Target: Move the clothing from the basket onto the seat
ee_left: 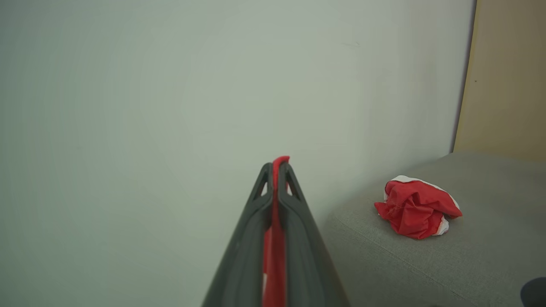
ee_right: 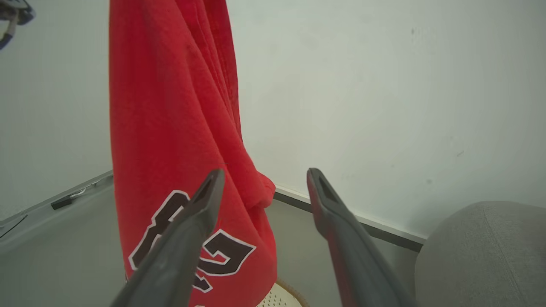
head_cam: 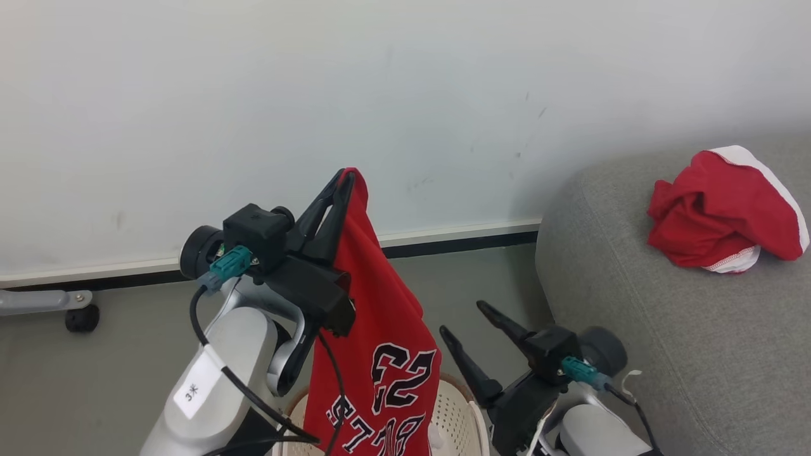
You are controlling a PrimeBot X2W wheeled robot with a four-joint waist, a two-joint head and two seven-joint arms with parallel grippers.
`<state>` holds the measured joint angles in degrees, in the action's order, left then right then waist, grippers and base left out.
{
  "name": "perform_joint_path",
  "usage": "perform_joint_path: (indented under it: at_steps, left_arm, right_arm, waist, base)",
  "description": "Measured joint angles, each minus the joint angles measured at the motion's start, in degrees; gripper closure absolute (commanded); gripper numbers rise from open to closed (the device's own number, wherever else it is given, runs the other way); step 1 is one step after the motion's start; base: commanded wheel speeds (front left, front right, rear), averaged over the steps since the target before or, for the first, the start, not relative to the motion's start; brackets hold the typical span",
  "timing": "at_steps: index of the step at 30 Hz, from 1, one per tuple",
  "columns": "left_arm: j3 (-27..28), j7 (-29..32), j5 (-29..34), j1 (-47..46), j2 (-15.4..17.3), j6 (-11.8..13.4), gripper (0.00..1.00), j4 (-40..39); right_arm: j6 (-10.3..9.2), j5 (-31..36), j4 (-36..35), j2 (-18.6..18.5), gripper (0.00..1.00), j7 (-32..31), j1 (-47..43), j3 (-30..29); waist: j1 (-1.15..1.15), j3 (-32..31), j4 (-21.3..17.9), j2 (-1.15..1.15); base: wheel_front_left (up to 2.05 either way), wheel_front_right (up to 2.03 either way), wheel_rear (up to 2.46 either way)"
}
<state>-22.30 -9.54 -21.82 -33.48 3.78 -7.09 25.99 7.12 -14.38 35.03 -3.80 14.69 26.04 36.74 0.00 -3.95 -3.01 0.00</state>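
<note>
Long dark tapered fingers point(head_cam: 320, 212), black blocky wrist housing point(head_cam: 256, 233) behind them, teal connector point(head_cam: 228, 265) with black cable point(head_cam: 192, 315), pale grey forearm point(head_cam: 237, 342) further back bearing white label point(head_cam: 192, 392)

We see the red jersey point(head_cam: 380, 316) hanging over the cream basket point(head_cam: 455, 415); a crumpled red-and-white garment point(head_cam: 716, 215) lies on the grey seat point(head_cam: 665, 342).

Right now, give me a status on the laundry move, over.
Left gripper: jaws shut on jersey, hanging over basket. Right gripper: jaws open, empty. One red garment on sofa. No obstacle seen.
</note>
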Motion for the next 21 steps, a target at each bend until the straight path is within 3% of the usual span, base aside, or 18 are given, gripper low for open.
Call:
perform_joint_path:
  at_steps: [5,21]
  left_arm:
    - [-1.34,1.56,0.00,-0.25,-0.47,0.00,1.00,-1.54]
    - [-4.46,5.27,-0.32,-0.77,-0.76,0.05,1.00,-6.47]
  right_arm:
    - [0.00,-1.69,1.70,0.11,0.00,0.01,3.26,6.72]
    - [0.02,-8.04,8.60,0.16,0.00,0.01,10.69,19.44]
  waist:
    - [0.00,0.01,0.97,0.00]
    - [0.00,0.89,3.77,0.00]
  base:
    - [0.00,0.00,0.00]
    - [0.00,0.00,0.00]
